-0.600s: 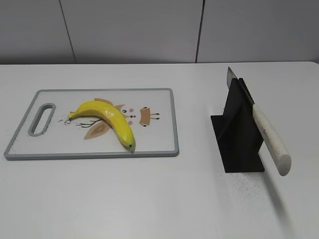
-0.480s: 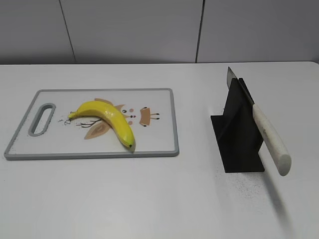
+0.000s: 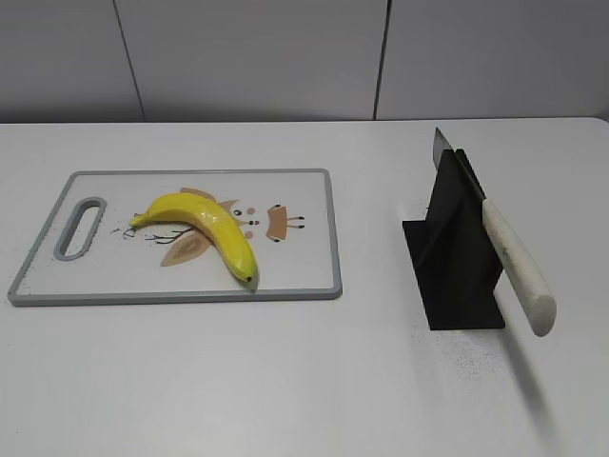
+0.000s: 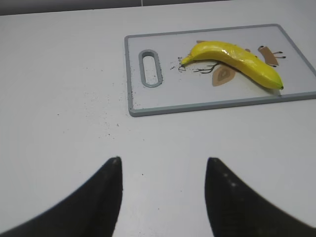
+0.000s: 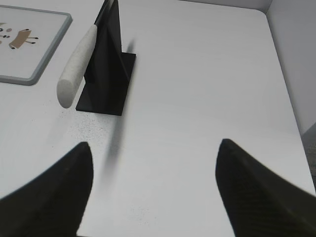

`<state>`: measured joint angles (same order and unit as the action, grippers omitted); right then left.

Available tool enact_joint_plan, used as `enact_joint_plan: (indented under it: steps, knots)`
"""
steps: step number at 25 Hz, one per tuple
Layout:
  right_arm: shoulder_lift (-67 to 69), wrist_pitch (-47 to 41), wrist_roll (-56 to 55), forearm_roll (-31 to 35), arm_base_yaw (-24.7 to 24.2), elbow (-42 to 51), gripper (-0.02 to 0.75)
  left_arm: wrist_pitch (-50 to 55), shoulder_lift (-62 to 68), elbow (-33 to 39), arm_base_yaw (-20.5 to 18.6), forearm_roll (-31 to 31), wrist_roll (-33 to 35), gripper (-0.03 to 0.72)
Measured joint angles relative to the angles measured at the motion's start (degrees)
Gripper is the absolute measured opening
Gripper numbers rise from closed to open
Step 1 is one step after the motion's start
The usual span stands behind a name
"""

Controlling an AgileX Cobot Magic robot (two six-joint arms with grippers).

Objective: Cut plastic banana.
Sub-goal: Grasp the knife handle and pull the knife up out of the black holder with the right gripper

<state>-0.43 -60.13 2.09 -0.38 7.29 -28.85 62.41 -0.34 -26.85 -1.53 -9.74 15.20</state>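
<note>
You get bright, even overhead light. The glossy yellow plastic banana shows glare, the white-handled knife throws a soft shadow toward the bench's near edge, and both wrist views blur close up.

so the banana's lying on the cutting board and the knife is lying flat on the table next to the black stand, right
Not quite. The banana does lie on the cutting board, but the knife is not flat on the table: it sits slotted in the black stand, handle sticking out, as the exterior view shows.

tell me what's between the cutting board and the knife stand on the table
Nothing: in the exterior view, only bare white table separates the cutting board from the black knife stand.
</note>
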Motion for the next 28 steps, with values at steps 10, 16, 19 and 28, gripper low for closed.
enact_joint_plan:
  steps: [10,16,19,28]
  knots:
    - [0.0,0.0,0.0,0.0,0.0,0.0,0.581,0.0,0.0,0.0,0.0,-0.1,0.0,0.515]
    - [0.0,0.0,0.0,0.0,0.0,0.0,0.579,0.0,0.0,0.0,0.0,-0.2,0.0,0.514]
    - [0.0,0.0,-0.1,-0.1,0.0,0.0,0.578,0.0,0.0,0.0,0.0,-0.2,0.0,0.513]
    - [13.1,-1.8,-0.1,-0.9,0.0,-9.7,0.574,0.0,0.0,0.0,0.0,-0.2,0.0,0.514]
